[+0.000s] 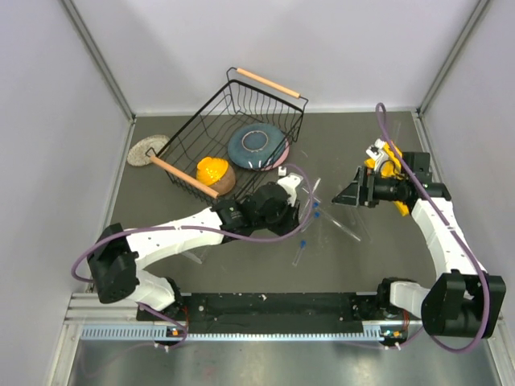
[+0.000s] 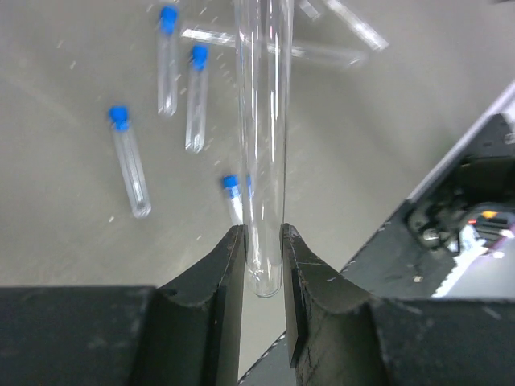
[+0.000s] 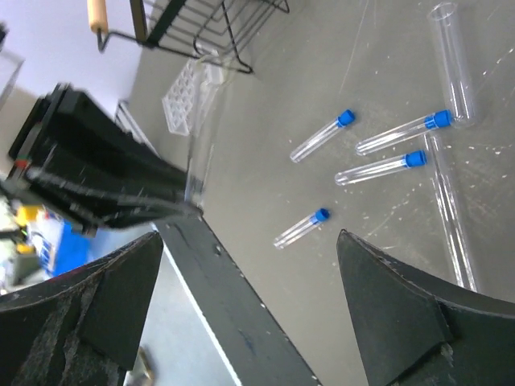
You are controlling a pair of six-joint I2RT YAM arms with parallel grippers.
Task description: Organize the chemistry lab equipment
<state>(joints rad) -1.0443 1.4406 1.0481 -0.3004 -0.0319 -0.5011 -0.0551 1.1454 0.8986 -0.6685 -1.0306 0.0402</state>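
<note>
Top view: left gripper [image 1: 302,191] at mid-table, grasp hard to make out; right gripper [image 1: 344,197] just to its right. Left wrist: pinches a long glass tube [image 2: 264,121], top cut off. Right wrist: spreads wide above 4 blue-capped tubes [image 3: 322,137] lying on the table.

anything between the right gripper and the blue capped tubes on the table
Nothing visible. The right gripper is open over the table, and the capped tubes lie in plain view below it. The left gripper, shut on a glass tube, is off to one side.
</note>
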